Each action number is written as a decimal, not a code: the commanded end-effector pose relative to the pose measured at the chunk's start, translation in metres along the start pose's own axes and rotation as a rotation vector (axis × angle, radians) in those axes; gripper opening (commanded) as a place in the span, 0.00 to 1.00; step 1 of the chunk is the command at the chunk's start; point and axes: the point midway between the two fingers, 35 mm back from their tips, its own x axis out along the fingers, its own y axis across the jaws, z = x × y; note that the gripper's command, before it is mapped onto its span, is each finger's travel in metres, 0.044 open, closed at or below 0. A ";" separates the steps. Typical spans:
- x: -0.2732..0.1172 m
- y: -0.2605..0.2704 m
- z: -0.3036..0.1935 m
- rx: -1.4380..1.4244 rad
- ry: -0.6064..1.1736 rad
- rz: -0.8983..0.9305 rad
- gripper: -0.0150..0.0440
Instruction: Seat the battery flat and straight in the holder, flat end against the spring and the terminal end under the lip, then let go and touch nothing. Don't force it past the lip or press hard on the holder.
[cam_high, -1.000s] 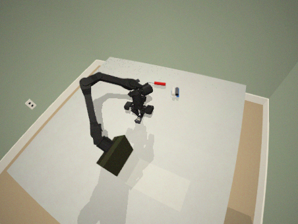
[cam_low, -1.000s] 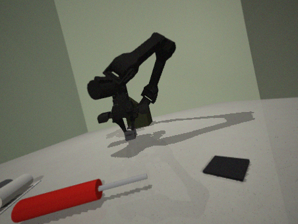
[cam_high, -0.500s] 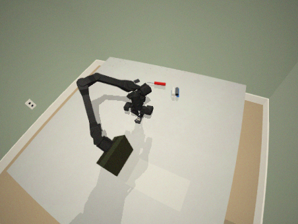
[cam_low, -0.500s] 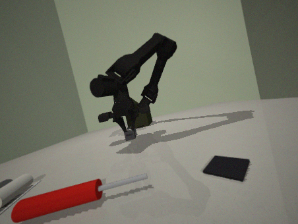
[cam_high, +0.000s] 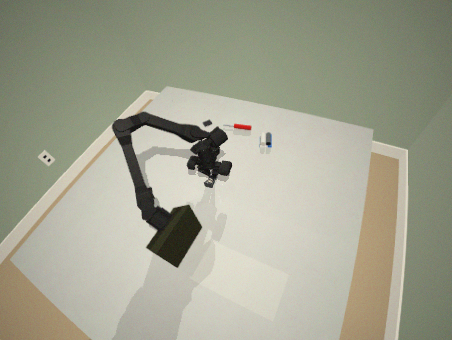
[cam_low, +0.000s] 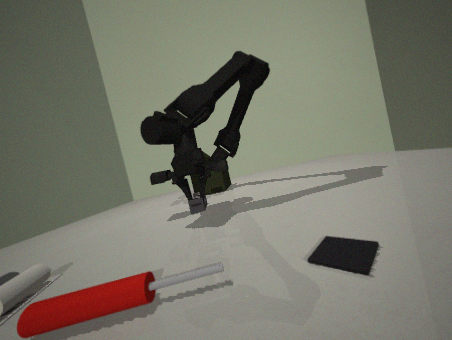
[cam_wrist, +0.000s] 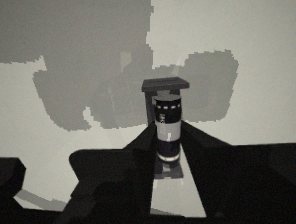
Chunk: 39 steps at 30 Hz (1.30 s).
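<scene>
The battery (cam_wrist: 168, 131), black with a pale band, stands out in the wrist view between the fingertips. My gripper (cam_high: 210, 178) (cam_low: 196, 195) (cam_wrist: 166, 124) is shut on it about its middle. The dark holder (cam_high: 209, 184) (cam_low: 197, 205) (cam_wrist: 166, 83) is around and beyond the battery. Its crosspiece shows just past the battery's far end, and its other end shows below the silver-ringed near end. The battery lies roughly in line with the holder. Its seating depth, its contact with spring and lip, and whether the holder touches the table cannot be told.
A red screwdriver (cam_high: 242, 127) (cam_low: 87, 303) lies on the table, with a flat black square (cam_high: 207, 123) (cam_low: 344, 255) near its shaft side. A white cylinder (cam_high: 263, 140) (cam_low: 25, 286) lies beside a dark and blue one (cam_high: 269, 139). The arm's box-shaped base (cam_high: 175, 236) stands behind the gripper.
</scene>
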 end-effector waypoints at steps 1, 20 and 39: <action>0.002 0.002 0.000 -0.006 -0.021 0.006 0.39; 0.002 0.003 -0.004 -0.007 -0.082 -0.004 0.39; 0.002 0.003 -0.016 -0.007 -0.106 -0.009 0.39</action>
